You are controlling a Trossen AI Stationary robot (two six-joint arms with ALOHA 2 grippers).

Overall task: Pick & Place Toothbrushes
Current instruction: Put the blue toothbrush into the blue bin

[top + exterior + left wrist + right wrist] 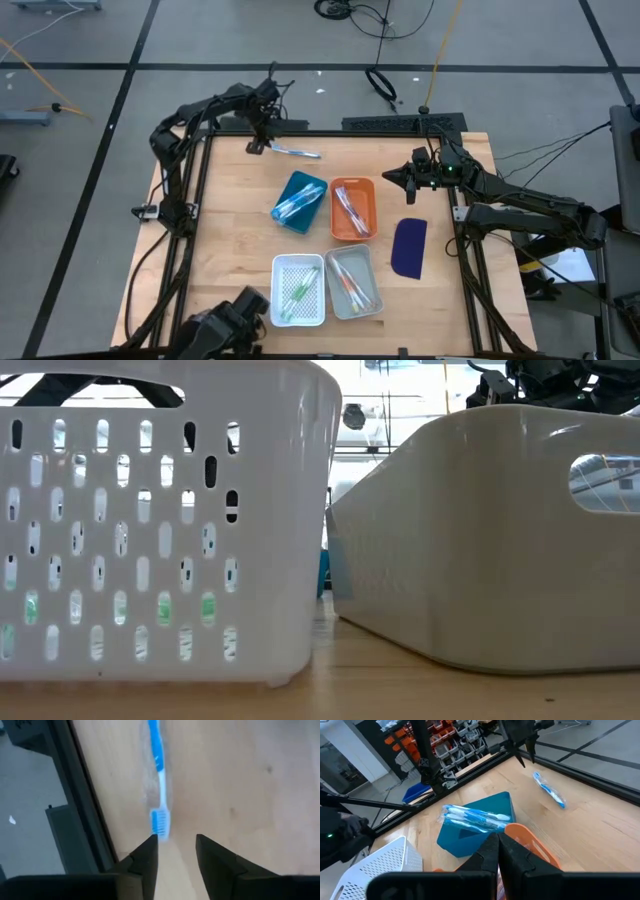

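At the far-left corner of the surface [230, 225], my left pincer [175, 845] hangs just above the wood, its tips parted with nothing between them. A blue toothbrush [159, 780] lies flat just ahead; its bristled head sits beside one fingertip [150, 851], off the centre of the gap, and its handle runs straight away from me. To do this step well, I judge I should shift sideways until the head or neck lies midway between the tips, come down until they nearly meet the wood, then close across the thin shaft. On the near side of it, a blue tray [300, 201] holds more blue toothbrushes, with an orange tray [353, 208], a white basket [298, 289] and a grey tray [353, 281] nearer the front. My right pincer [498, 847] waits clenched and empty over the right side.
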